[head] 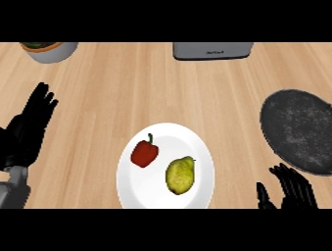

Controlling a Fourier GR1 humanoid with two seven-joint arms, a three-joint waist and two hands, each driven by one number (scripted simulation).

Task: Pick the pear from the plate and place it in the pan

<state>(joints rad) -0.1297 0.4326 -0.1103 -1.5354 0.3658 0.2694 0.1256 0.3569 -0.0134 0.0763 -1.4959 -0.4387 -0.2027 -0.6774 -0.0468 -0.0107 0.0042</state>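
Note:
A yellow-green pear (180,175) lies on the right half of a white plate (191,139) near the counter's front edge. A red bell pepper (144,153) shares the plate, to the pear's left. The dark round pan (304,130) sits at the right, beyond the plate. My right hand (291,189) shows at the lower right, open with fingers up, between the plate and the pan's near rim, touching nothing. My left hand (28,128) rests open at the left edge, fingers pointing up, well away from the plate.
A grey appliance (212,50) stands at the back centre. A white bowl (51,50) with dark contents sits at the back left. Bare wooden counter (154,88) lies between these and the plate.

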